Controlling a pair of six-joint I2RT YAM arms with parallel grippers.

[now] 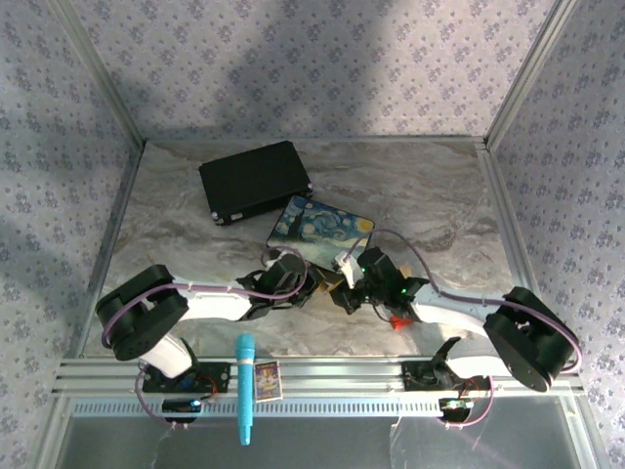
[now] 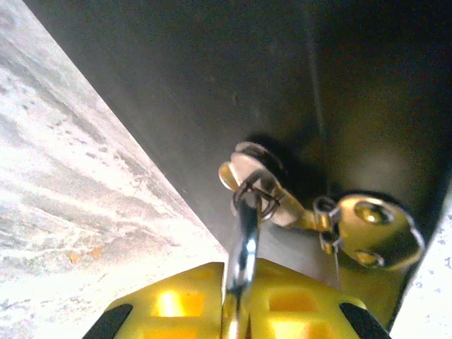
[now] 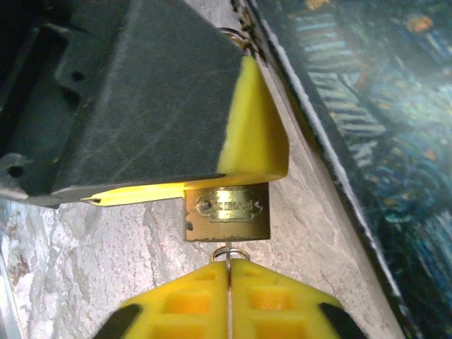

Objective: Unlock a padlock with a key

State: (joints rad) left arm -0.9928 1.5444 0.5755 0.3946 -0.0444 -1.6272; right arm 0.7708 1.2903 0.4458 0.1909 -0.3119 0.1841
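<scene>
Left fingers [image 2: 176, 304]: clenching on the silver shackle [image 2: 244, 236] of the padlock [image 3: 227, 212], pointing in from 9 o'clock in the top view.
Right fingers [image 3: 191, 304]: pinching shut on the key [image 3: 229, 253], pointing in from 3 o'clock.
Padlock: sitting near the centre of the worktop [image 3: 127, 240] between the fingers, brass body facing the right wrist camera.
Key: touching the padlock's 6 o'clock face in the right wrist view.
Painted box [image 1: 320, 230]: lying at 12 o'clock of the padlock.
Red block [image 1: 397, 320]: resting at 4 o'clock of it.
</scene>
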